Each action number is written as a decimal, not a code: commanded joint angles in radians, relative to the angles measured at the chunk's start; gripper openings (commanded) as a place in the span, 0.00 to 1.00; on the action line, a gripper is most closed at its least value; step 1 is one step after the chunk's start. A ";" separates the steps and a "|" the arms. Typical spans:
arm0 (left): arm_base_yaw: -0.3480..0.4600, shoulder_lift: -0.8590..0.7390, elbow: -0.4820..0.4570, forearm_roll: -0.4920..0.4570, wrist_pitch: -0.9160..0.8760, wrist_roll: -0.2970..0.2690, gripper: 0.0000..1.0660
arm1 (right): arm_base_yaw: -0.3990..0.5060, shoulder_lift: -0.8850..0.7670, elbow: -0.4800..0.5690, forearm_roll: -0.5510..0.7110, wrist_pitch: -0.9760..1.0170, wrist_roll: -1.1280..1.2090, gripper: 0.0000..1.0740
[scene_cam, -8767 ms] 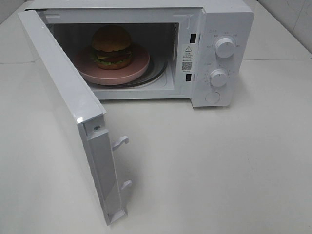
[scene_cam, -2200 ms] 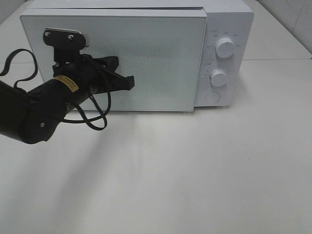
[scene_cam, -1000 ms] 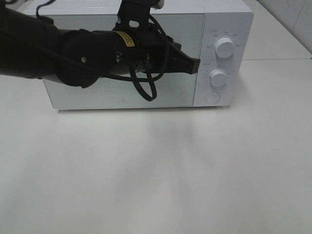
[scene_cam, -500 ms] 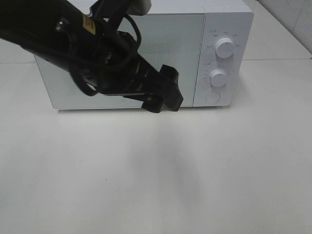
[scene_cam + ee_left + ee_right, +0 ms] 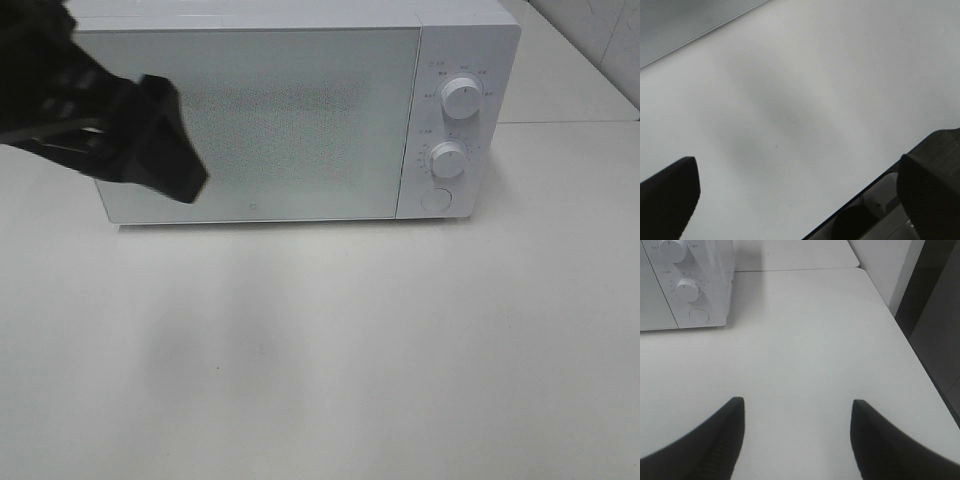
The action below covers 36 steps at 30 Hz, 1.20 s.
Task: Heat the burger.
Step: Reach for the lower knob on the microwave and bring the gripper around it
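The burger is hidden behind the shut door point(image 5: 270, 120) of the white microwave point(image 5: 470, 30). My left gripper point(image 5: 180, 170) hangs blurred in front of the door's left part, above the table; it holds nothing. In the left wrist view its fingers point(image 5: 667, 195) stand wide apart over bare table, so the left gripper point(image 5: 800, 195) is open. My right gripper point(image 5: 797, 435) is open and empty over the table to the right of the microwave point(image 5: 685, 285); it does not show in the exterior view.
The microwave's panel has an upper knob point(image 5: 461, 97), a lower knob point(image 5: 448, 159) and a round button point(image 5: 436, 199). The white table point(image 5: 350, 350) spreads in front. Its right edge point(image 5: 900, 330) borders a dark gap.
The microwave door, open with the burger on its pink plate inside, is now shut. My left arm pushed across the door, then drew back left and away.
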 commanded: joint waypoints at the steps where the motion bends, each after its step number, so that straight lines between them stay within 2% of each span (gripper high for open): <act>1: 0.054 -0.045 -0.007 0.004 0.087 0.005 0.98 | -0.004 -0.030 0.003 -0.003 -0.001 0.003 0.55; 2: 0.109 -0.086 -0.007 0.010 0.151 0.037 0.98 | -0.004 -0.030 0.003 -0.003 -0.001 0.003 0.55; 3: 0.109 -0.086 -0.007 0.010 0.151 0.037 0.98 | -0.004 -0.030 0.003 -0.003 -0.001 0.003 0.55; 4: 0.168 -0.125 -0.004 0.011 0.207 0.070 0.98 | -0.004 -0.030 0.003 -0.003 -0.001 0.003 0.55; 6: 0.200 -0.140 -0.001 0.011 0.228 0.076 0.98 | -0.004 -0.030 0.003 -0.003 -0.001 0.003 0.55; 7: 0.288 -0.182 0.013 0.009 0.269 0.093 0.98 | -0.004 -0.030 0.003 -0.003 -0.001 0.003 0.55; 8: 0.336 -0.200 0.021 0.009 0.281 0.097 0.98 | -0.004 -0.030 0.003 -0.003 -0.001 0.003 0.55; 9: 0.336 -0.200 0.021 0.009 0.281 0.097 0.98 | -0.004 -0.030 0.003 -0.003 -0.001 0.003 0.55; 10: 0.429 -0.241 0.041 0.013 0.305 0.113 0.98 | -0.004 -0.030 0.003 -0.003 -0.001 0.003 0.55; 11: 0.484 -0.266 0.055 0.016 0.307 0.125 0.98 | -0.004 -0.030 0.003 -0.003 -0.001 0.003 0.55; 12: 0.484 -0.266 0.055 0.016 0.307 0.125 0.98 | -0.004 -0.030 0.003 -0.003 -0.001 0.003 0.55; 13: 0.583 -0.315 0.089 0.019 0.306 0.154 0.98 | -0.004 -0.030 0.003 -0.003 -0.001 0.003 0.55; 14: 0.634 -0.340 0.110 0.019 0.306 0.166 0.98 | -0.004 -0.030 0.003 -0.003 -0.001 0.003 0.55; 15: 0.634 -0.340 0.110 0.019 0.306 0.166 0.98 | -0.004 -0.030 0.003 -0.003 -0.001 0.003 0.55; 16: 0.710 -0.388 0.160 0.011 0.306 0.187 0.98 | -0.004 -0.030 0.003 -0.003 -0.001 0.003 0.55; 18: 0.729 -0.413 0.187 0.001 0.306 0.195 0.98 | -0.004 -0.030 0.003 -0.003 -0.001 0.003 0.55; 19: 0.750 -0.485 0.268 -0.017 0.301 0.203 0.98 | -0.004 -0.030 0.003 -0.003 -0.001 0.003 0.55; 21: 0.751 -0.527 0.303 -0.022 0.293 0.202 0.98 | -0.004 -0.030 0.003 -0.003 -0.001 0.003 0.55; 22: 0.751 -0.611 0.388 -0.034 0.268 0.202 0.98 | -0.004 -0.030 0.003 -0.003 -0.001 0.003 0.55; 23: 0.751 -0.660 0.428 -0.039 0.256 0.202 0.98 | -0.004 -0.030 0.003 -0.003 -0.001 0.003 0.55; 24: 0.751 -0.660 0.428 -0.039 0.256 0.202 0.98 | -0.004 -0.030 0.003 -0.003 -0.001 0.003 0.55; 26: 0.751 -0.869 0.544 -0.038 0.234 0.197 0.98 | -0.004 -0.030 0.003 -0.003 -0.001 0.003 0.55; 27: 0.751 -0.869 0.544 -0.038 0.234 0.197 0.98 | -0.004 -0.030 0.003 -0.003 -0.001 0.003 0.55; 29: 0.751 -1.028 0.594 -0.025 0.231 0.196 0.98 | -0.004 -0.030 0.003 -0.003 -0.001 0.003 0.55; 30: 0.751 -1.028 0.594 -0.025 0.231 0.196 0.98 | -0.004 -0.030 0.003 -0.003 -0.001 0.003 0.55; 32: 0.751 -1.170 0.593 -0.012 0.209 0.198 0.98 | -0.004 -0.030 0.003 -0.003 -0.001 0.003 0.55; 36: 0.751 -1.288 0.596 0.001 0.198 0.198 0.98 | -0.004 -0.030 0.003 -0.003 -0.001 0.003 0.55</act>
